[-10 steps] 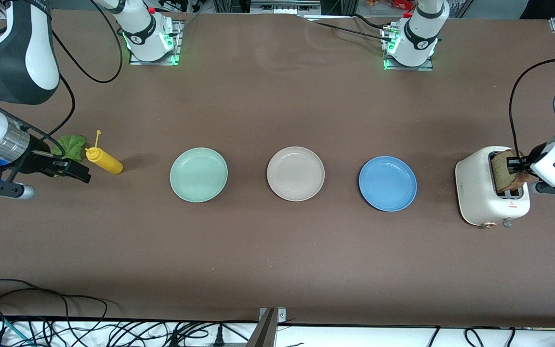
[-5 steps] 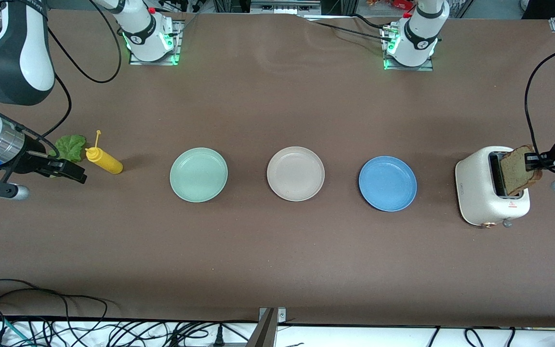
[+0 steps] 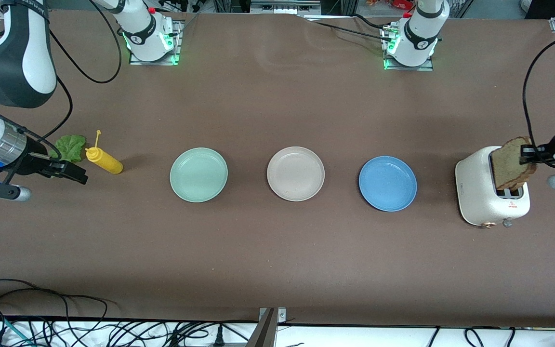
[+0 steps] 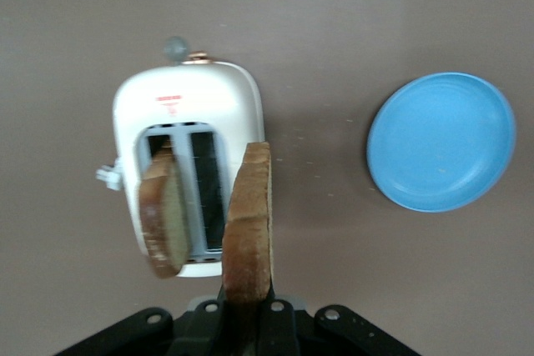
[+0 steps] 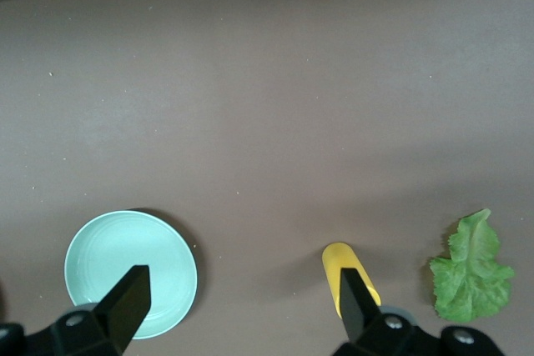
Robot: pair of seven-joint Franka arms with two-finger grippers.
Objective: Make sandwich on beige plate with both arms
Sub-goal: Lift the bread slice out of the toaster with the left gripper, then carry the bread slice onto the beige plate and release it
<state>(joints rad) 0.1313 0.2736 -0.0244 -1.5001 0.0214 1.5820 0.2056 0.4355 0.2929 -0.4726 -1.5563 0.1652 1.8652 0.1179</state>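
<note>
My left gripper [image 3: 527, 154] is shut on the edge of a brown toast slice [image 3: 509, 163] and holds it upright just above the white toaster [image 3: 477, 202]. In the left wrist view that slice [image 4: 249, 214] stands edge-on between the jaws of the left gripper [image 4: 247, 310]. A second slice [image 4: 163, 214] leans out of a toaster slot. The beige plate [image 3: 295, 173] lies bare mid-table. My right gripper [image 3: 77, 173] hangs open over the table beside the lettuce leaf [image 3: 71, 147]. Nothing is between the jaws of the right gripper [image 5: 240, 281].
A yellow squeeze bottle [image 3: 106, 163] lies by the lettuce [image 5: 471, 268]. A mint green plate [image 3: 198, 174] sits toward the right arm's end and a blue plate [image 3: 387, 183] toward the left arm's end. Cables run along the table's near edge.
The left gripper has lifted the toast slice up out of the toaster slot. The right arm has barely shifted.
</note>
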